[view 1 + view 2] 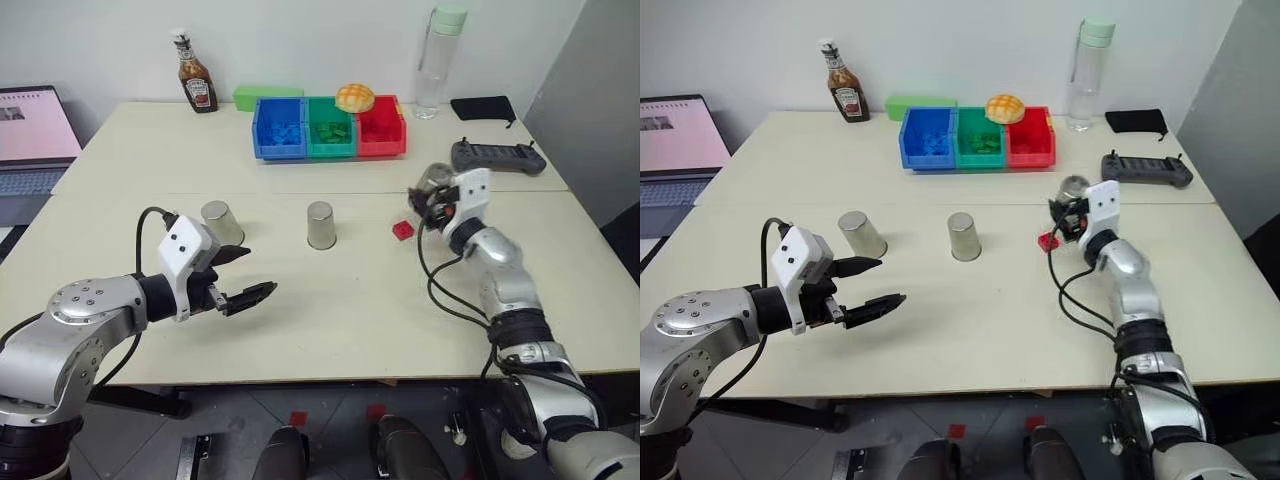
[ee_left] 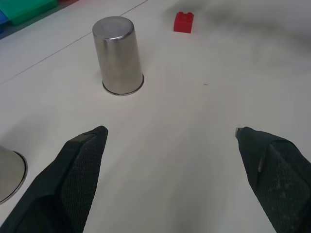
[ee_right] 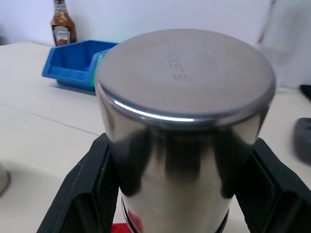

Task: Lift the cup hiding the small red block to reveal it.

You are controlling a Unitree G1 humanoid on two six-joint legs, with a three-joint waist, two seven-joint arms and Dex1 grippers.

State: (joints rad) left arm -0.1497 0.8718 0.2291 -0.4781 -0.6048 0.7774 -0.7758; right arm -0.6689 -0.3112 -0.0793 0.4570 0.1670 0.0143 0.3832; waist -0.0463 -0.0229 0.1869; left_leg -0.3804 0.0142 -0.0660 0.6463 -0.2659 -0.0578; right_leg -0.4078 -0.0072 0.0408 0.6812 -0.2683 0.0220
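A pale cream worktop [image 1: 330, 300] made of abutting sections, with thin seams between them, stands against a plain white wall [image 1: 300, 40]. To the right a grey panel [image 1: 600, 90] rises beside the worktop. At the left edge an open laptop [image 1: 30, 135] sits on a lower surface, its screen lit pink. Below the worktop's near edge the floor [image 1: 330, 410] is grey tile with small red marks. The light is even and soft

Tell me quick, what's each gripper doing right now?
Left gripper: open, holding nothing.
Right gripper: shut on the cup, lifted off the red block.
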